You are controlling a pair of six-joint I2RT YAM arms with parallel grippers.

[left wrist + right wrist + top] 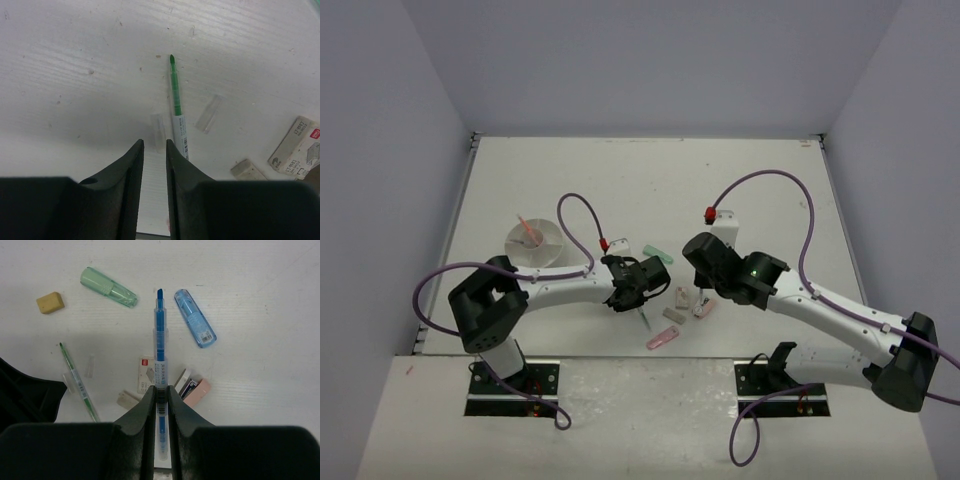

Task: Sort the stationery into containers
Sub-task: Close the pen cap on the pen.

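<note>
My right gripper (160, 390) is shut on a blue pen (160, 335), which points forward above the table. My left gripper (155, 144) hangs low over the table with its jaws a narrow gap apart and nothing between them. A clear cap (158, 130) lies just ahead of its tips. Beside its right finger lies a green pen (176, 97), which also shows in the right wrist view (75, 375). On the table are a green marker (107, 286), a blue marker (195, 317) and a tan eraser (50, 302). The white round container (535, 243) at the left holds a pink pen.
A staple box (146, 374), a pale eraser (127, 399) and a pink stapler (196, 390) lie under the right gripper. A second clear cap (210, 114) lies right of the green pen. In the top view both grippers (628, 297) (705, 280) are close together over the clutter.
</note>
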